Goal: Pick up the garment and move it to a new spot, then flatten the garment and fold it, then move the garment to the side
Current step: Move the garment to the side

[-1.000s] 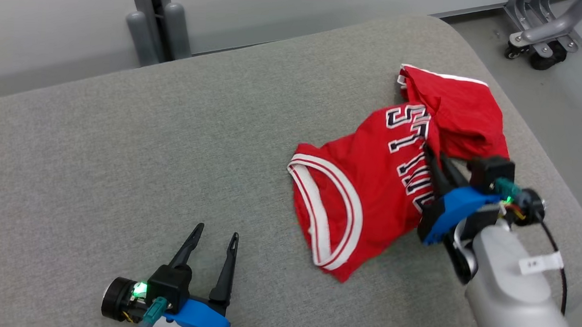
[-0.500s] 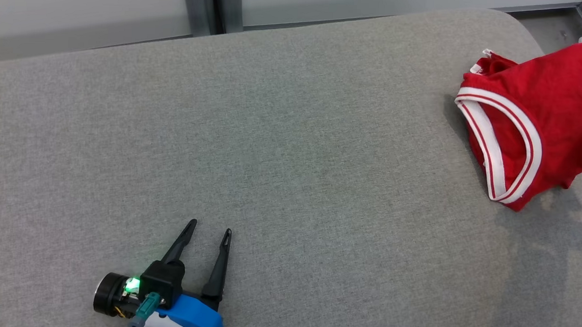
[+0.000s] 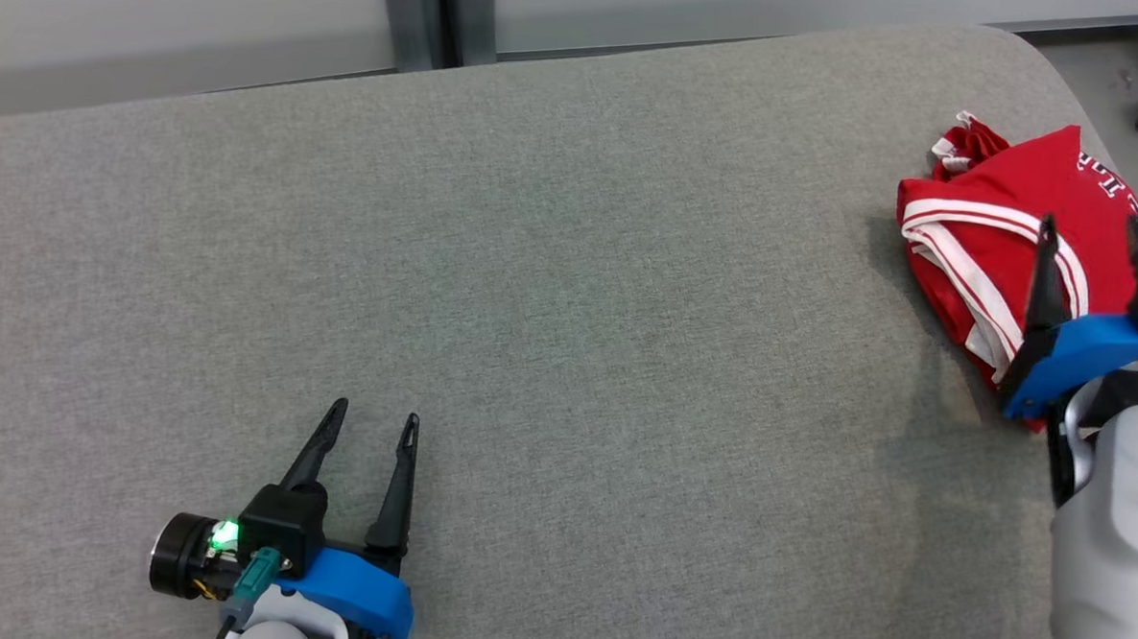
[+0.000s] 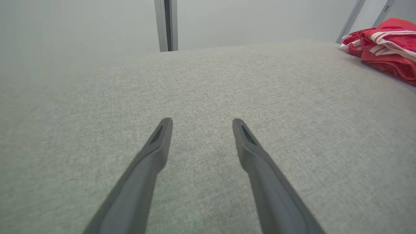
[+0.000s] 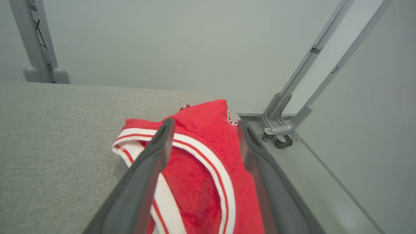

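Red garment [image 3: 1017,176] w/ white-red striped trim, grey heathered cushion [image 3: 569,310], blk fingers [image 3: 397,485], blue wrist housing [image 3: 355,593].

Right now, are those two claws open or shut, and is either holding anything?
Left gripper: open, holding nothing.
Right gripper: open, over the red shirt, not clamped on it.

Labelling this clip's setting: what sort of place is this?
Probably a lab or test room, not a home: a grey upholstered surface, plain pale walls, and a wheeled grey metal frame.
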Available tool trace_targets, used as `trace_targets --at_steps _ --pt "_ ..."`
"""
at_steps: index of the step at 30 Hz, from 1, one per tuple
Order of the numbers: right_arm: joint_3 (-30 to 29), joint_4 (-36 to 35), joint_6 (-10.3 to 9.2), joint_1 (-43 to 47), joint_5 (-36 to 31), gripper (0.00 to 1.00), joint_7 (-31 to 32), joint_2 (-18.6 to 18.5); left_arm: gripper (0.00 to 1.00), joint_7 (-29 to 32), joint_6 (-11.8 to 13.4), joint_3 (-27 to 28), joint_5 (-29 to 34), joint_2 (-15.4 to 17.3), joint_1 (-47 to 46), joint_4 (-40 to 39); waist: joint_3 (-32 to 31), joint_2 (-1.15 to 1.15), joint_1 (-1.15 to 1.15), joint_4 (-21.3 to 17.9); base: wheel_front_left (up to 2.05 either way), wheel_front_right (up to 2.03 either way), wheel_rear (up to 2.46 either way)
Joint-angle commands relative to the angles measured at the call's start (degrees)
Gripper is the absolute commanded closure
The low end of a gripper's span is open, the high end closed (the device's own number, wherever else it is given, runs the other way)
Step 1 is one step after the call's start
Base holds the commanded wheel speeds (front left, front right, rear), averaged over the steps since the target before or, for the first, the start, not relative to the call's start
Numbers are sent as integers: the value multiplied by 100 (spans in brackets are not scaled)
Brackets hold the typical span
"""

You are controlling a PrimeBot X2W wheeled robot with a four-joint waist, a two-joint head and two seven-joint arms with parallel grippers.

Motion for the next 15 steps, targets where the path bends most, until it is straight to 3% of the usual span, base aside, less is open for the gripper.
trace_targets --at_steps 1,7,11,15 --pt "45 17 -2 116 100 0 -66 73 0 -24 49 47 13 17 -58 -19 -18 0 0 43 0 0 0" --pt "583 -351 -2 727 773 0 -136 277 0 -24 136 266 -50 -8 36 -31 -175 0 0 335 0 0 0" --pt "1273 -722 -2 1249 1633 0 -139 285 0 -24 187 444 -120 -35 150 -62 -325 0 0 547 0 0 0" --pt "1784 -1004 -2 1698 2068 0 -139 277 0 -24 231 573 -175 -56 302 -44 -499 0 0 736 0 0 0"
